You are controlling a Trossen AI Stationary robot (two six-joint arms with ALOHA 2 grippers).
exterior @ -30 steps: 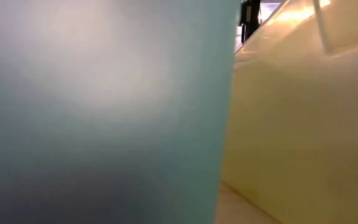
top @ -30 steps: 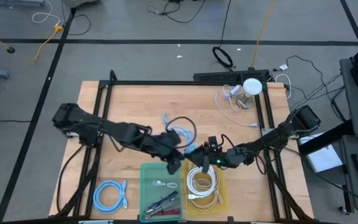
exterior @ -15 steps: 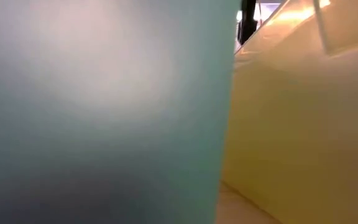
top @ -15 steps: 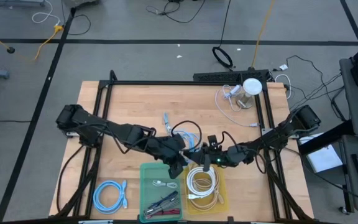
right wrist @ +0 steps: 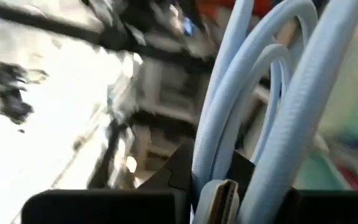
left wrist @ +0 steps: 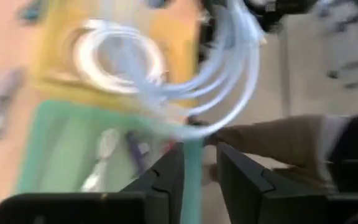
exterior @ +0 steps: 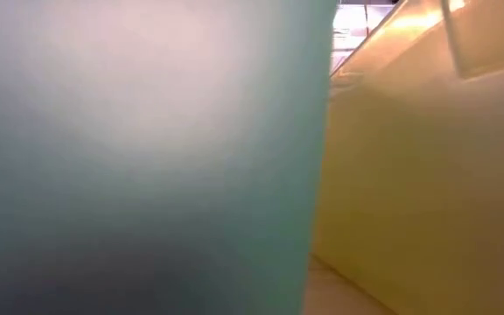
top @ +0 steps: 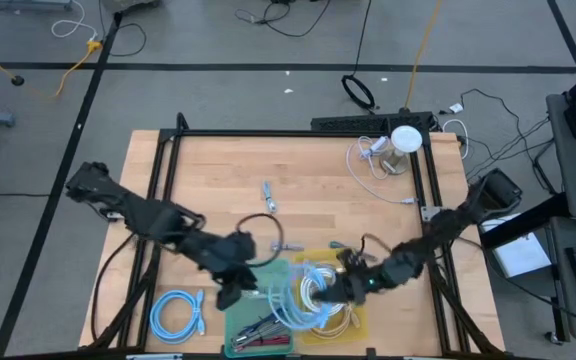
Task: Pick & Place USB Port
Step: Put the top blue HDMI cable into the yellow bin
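Observation:
A coiled light-blue USB cable is above the border between the green bin and the yellow bin. My right gripper is shut on it and comes from the table's right. The cable's loops fill the right wrist view. My left gripper is over the green bin's left edge. Its fingers stand a little apart with nothing between them, so it is open. The loops lie just ahead of it. My right gripper pinches several strands of the coil between its two fingers, right beside a pale plug. The fingers come nearly level from the table's right. The loops stand out past the fingertips over the two bins, loosely fanned.
A white cable coil lies in the yellow bin, and small tools lie in the green bin. On the table are a blue coil, a small plug and a white lamp. The bin walls block the low view.
My right gripper has shut on the light-blue coil at mid-table and carried it toward the near edge, over the bins. My left gripper has moved toward the near-left, to the green bin's left edge. The black cable on my left arm has moved with it.

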